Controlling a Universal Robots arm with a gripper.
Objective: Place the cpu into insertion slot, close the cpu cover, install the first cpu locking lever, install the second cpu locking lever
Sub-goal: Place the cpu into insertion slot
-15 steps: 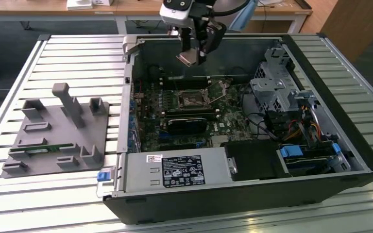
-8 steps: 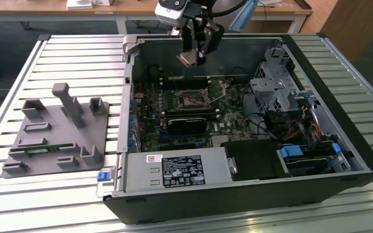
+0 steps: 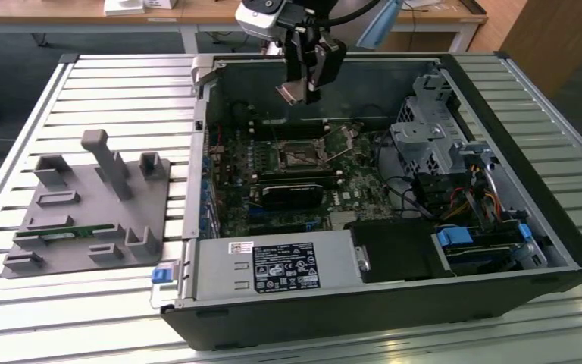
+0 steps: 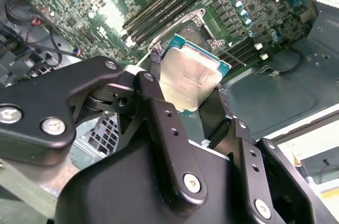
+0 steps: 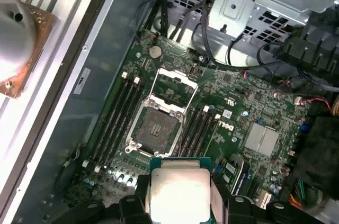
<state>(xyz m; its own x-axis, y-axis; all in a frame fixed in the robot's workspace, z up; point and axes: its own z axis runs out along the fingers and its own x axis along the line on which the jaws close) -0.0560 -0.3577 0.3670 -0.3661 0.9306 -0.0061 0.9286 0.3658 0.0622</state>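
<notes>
1. The fingers point(image 4: 159, 113) are set wide on the cpu point(image 4: 193, 78), pinching it by two opposite edges.
2. The cpu hangs inside the open computer case point(image 3: 533, 250), well apart from the bare insertion slot point(image 5: 156, 127). The cpu cover point(image 5: 175, 86) stands folded back.
3. The step in hand looks like the first one, placing the cpu. It calls for holding the chip level and square over the socket.
</notes>
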